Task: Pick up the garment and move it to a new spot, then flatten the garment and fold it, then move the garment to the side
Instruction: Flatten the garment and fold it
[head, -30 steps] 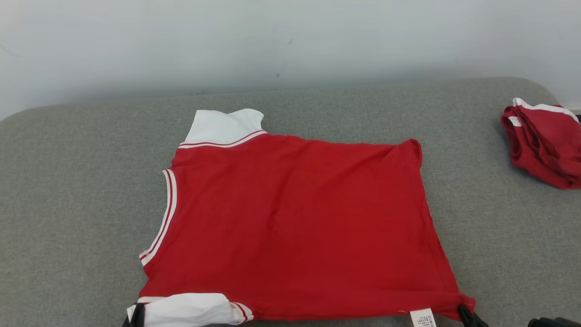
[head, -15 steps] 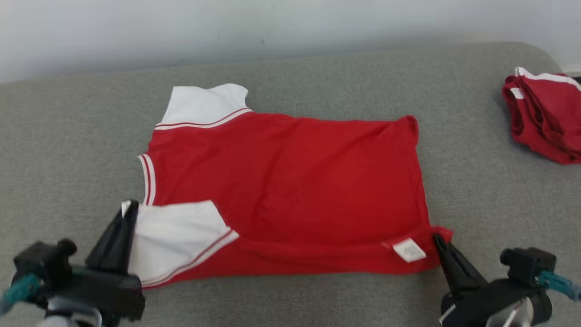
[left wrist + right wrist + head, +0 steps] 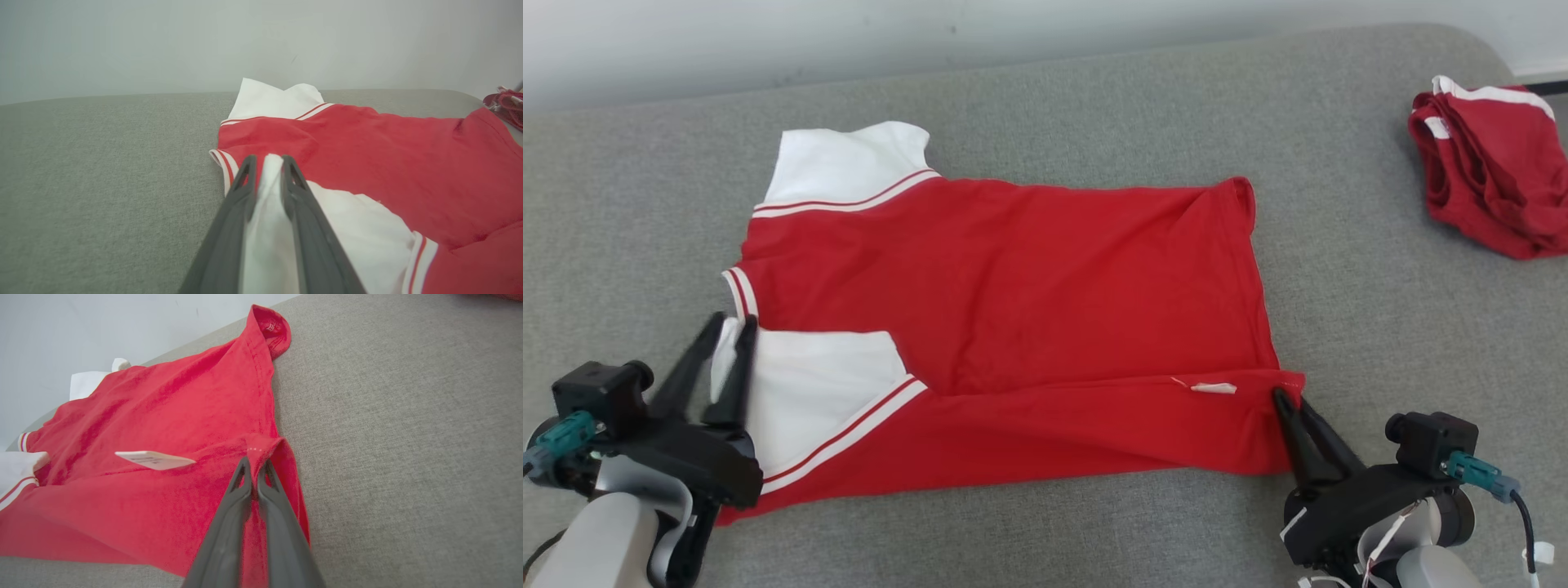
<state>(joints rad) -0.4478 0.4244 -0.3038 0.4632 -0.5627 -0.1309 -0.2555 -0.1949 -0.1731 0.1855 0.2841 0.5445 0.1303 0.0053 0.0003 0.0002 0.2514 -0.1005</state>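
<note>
While right jaws pinch the garment [image 3: 1029, 269] tight, left jaws sit slightly apart around its sleeve [image 3: 809, 384]; let go softly, keeping the fold flat.

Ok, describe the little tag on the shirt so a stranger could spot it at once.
On the grey cushion a red shirt with white sleeves lies spread. Its near edge is folded over, and by the corner pinched in the right gripper a white tag sticks out. Unlike the broad sleeves, it is a tiny strip on plain red.
</note>
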